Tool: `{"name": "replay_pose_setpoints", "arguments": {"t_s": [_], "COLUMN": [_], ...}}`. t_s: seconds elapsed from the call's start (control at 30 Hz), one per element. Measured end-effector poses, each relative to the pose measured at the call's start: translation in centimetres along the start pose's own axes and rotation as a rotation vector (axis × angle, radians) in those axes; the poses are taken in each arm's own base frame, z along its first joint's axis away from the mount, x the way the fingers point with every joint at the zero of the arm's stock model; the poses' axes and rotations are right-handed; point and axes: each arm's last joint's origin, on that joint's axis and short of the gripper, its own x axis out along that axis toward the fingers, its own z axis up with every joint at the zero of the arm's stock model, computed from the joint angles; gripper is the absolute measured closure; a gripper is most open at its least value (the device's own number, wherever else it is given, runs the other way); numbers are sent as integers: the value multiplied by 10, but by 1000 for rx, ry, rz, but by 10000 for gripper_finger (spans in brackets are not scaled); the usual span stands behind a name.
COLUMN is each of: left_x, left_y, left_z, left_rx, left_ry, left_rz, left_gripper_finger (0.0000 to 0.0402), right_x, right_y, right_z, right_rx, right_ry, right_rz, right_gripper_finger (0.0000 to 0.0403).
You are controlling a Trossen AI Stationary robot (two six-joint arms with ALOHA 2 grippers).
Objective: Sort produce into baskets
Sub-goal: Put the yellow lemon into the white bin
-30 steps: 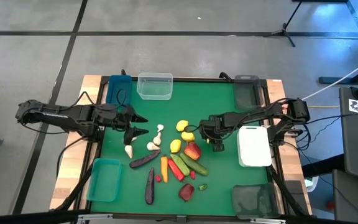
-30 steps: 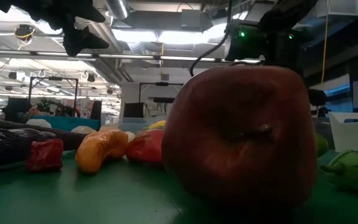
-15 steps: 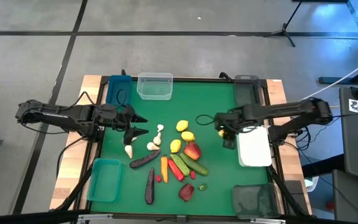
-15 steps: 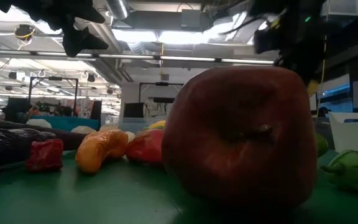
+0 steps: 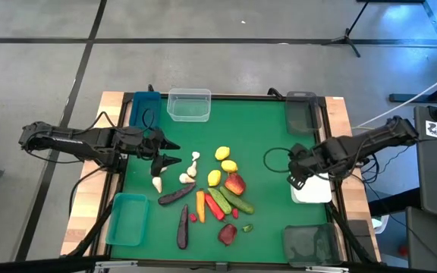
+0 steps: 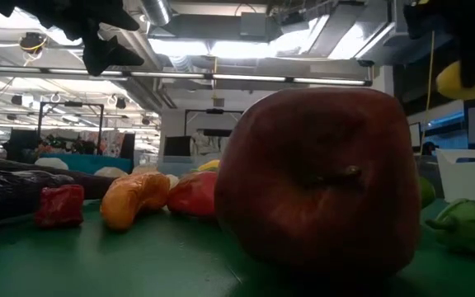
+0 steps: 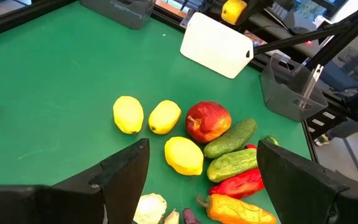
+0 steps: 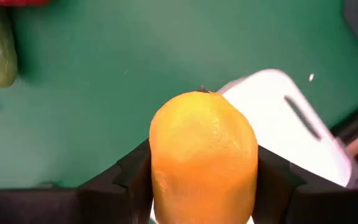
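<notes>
The right claw (image 8: 201, 171) holds a lemon (image 8: 202, 155) across its middle above the white basket (image 5: 312, 184) at the table's right edge, a light, hard, smooth toy likely to slip unless pinched at its widest part, while the left claw (image 5: 168, 152) waits wide near the left edge.

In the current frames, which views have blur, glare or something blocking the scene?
Low view: a red apple close to the lens fills the middle and hides much of the table; the ceiling lights are blown out. Right wrist view: the held lemon looms large and soft, blocking part of the white basket. High and left wrist views: evenly lit and clear.
</notes>
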Motion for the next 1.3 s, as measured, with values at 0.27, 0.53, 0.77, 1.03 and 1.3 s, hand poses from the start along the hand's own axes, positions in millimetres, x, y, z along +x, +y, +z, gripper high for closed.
{"name": "replay_pose_setpoints", "arguments": {"t_s": [0.27,0.53,0.77,1.03,1.3], "left_x": [0,0,0,0,0], "left_y": [0,0,0,0,0], "left_z": [0,0,0,0,0], "left_rx": [0,7,7,4,7], "left_ry": [0,0,0,0,0], "left_rz": [0,0,0,0,0], "left_gripper_finger": [112,112,112,112,112], "right_x": [29,64,72,72,72], "right_y": [-1,0,6,4,3], "right_z": [-25,-45,-46,-46,-46], "right_rx": [257,377,375,371,336], "right_ry": [77,197,186,185,184], "right_rz": [-98,-78,-7,-21,-28], "right_gripper_finger": [200,199,198,153,97]}}
